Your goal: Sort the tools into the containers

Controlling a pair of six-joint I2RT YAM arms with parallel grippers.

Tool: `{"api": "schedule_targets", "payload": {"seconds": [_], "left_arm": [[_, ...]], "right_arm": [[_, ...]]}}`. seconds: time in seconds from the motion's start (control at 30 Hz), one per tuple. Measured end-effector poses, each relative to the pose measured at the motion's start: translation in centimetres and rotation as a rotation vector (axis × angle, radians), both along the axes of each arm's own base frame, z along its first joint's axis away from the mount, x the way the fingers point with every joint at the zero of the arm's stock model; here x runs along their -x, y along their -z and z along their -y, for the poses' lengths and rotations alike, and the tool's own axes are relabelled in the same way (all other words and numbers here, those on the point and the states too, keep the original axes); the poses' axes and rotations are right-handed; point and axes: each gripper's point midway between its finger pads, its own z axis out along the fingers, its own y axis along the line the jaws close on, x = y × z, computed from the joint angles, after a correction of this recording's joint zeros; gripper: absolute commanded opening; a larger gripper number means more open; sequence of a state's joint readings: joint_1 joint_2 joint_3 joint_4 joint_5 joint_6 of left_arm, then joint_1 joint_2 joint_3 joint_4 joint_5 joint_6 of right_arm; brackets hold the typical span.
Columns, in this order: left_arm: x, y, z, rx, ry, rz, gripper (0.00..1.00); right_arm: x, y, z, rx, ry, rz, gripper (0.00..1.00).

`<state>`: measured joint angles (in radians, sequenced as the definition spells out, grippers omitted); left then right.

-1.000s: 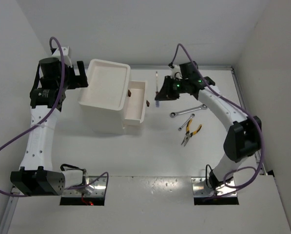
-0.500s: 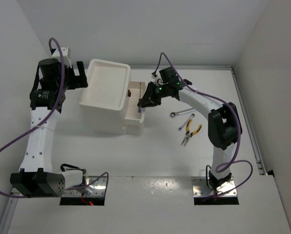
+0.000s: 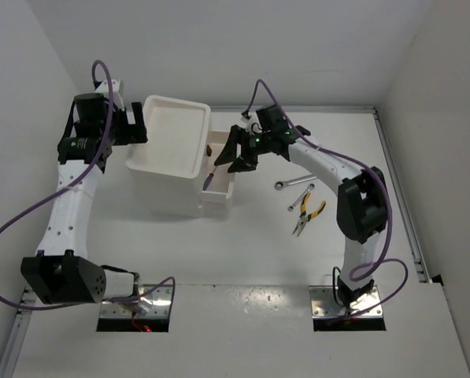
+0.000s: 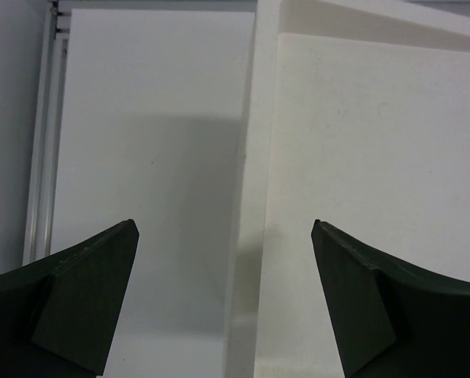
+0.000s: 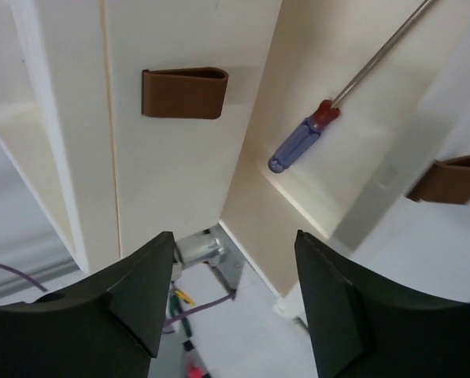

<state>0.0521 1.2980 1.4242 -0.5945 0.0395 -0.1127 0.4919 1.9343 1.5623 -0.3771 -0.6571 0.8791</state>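
Top external: my right gripper (image 3: 231, 157) hangs over the pulled-out drawer (image 3: 221, 190), jaws parted and empty. A blue-handled screwdriver (image 3: 209, 179) lies inside. A silver wrench (image 3: 294, 182) and yellow-handled pliers (image 3: 308, 214) lie on the table (image 3: 258, 244).
Left wrist: my left gripper (image 4: 225, 224) gapes wide, empty, at the smooth white tray (image 4: 360, 157).
Right wrist: the screwdriver rests loose near a red-brown handle (image 5: 183, 93).

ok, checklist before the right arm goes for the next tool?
1. Blue-handled screwdriver inside the open drawer: ok.
2. Right pincer open, nothing between its fingers: ok.
3. Left pincer open and empty, at the top tray edge: ok.
4. Wrench and yellow-handled pliers sorted: not ok, both on the table.
5. Other drawers' contents: cannot tell.
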Motion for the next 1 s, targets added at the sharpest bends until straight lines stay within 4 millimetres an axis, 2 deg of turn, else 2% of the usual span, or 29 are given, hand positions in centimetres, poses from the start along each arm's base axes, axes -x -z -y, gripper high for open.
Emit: {"api": "schedule_targets", "payload": {"seconds": [0.13,0.23,0.27,0.37,0.43,0.57,0.67,0.7,0.73,0.77,0.83,1.0], "left_arm": [[-0.5,1.6,0.5,0.006,0.036,-0.057,0.97],[-0.9,1.7,0.8,0.007,0.06,-0.071,0.89],[-1.0,1.7,0.9,0.006,0.066,-0.073,0.84],[-1.1,1.7,0.9,0.003,0.074,-0.079,0.78],[-1.2,1.8,1.1,-0.001,0.084,-0.087,0.76],[-1.5,2.9,1.1,-0.006,0.089,-0.123,0.67],[-1.6,3.9,1.2,-0.012,0.094,-0.151,0.57],[-1.6,4.1,1.2,-0.015,0.096,-0.162,0.5],[-1.5,4.4,1.2,-0.018,0.098,-0.172,0.45],[-1.5,4.6,1.3,-0.026,0.1,-0.182,0.36],[-1.4,4.9,1.4,-0.033,0.107,-0.192,0.27],[-1.4,5.1,1.8,-0.041,0.116,-0.2,0.07]], "right_arm": [[-1.0,-1.7,2.8,0.052,-0.006,0.147,0.57],[-2.5,-4.0,6.5,0.11,0.022,0.301,0.49],[-3.0,-4.6,7.6,0.135,0.036,0.348,0.48],[-4.4,-4.8,10.8,0.227,0.072,0.443,0.41],[-4.5,-3.0,12.2,0.299,0.068,0.462,0.41],[-2.8,3.1,13.3,0.412,-0.005,0.385,0.41],[-2.2,6.6,13.3,0.457,-0.053,0.328,0.41],[-2.1,7.6,13.2,0.469,-0.065,0.316,0.41],[-2.1,8.3,13.0,0.479,-0.076,0.31,0.41],[-2.1,8.9,13.0,0.489,-0.084,0.306,0.41],[-2.0,9.7,12.7,0.501,-0.099,0.299,0.41],[-1.9,10.0,10.8,0.507,-0.128,0.339,0.41]]}}
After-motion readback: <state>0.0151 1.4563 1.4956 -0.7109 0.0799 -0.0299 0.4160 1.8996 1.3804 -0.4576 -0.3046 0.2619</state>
